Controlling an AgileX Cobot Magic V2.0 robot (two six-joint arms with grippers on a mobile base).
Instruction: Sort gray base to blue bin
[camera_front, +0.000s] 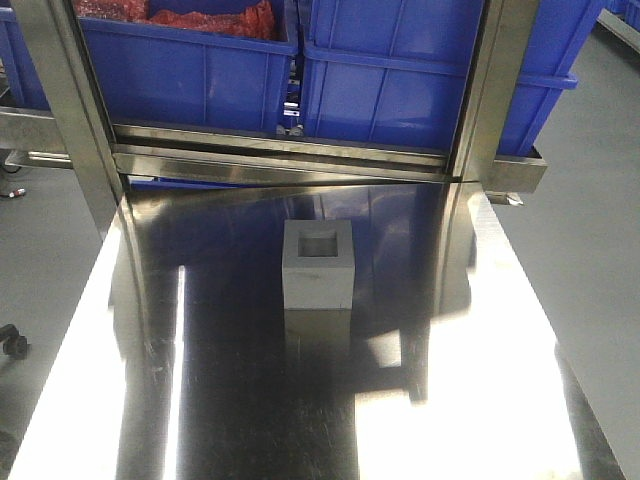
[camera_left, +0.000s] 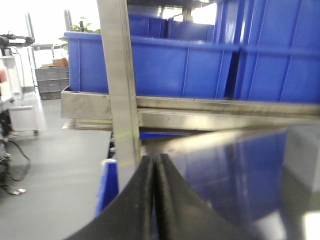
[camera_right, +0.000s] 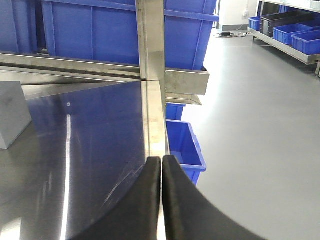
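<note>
Gray base: 1; matte cuboid, square recess facing up; mid-surface, nearer the far edge, standing free.
Blue bins: at least 3 in the front view; smooth rimmed plastic tubs, racked beyond the far edge.
Table: 1; mirror-polished steel.
Left gripper: black fingers pressed together, empty.
Right gripper: likewise closed, empty, over the right edge.

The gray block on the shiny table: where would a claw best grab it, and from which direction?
Probably from straight above, pinching the gray block across its two flat, parallel side walls. It sits flat on the table with its hollow face up and nothing close beside it, so a claw coming down should have room on either side. The straight walls give an even grip.
</note>
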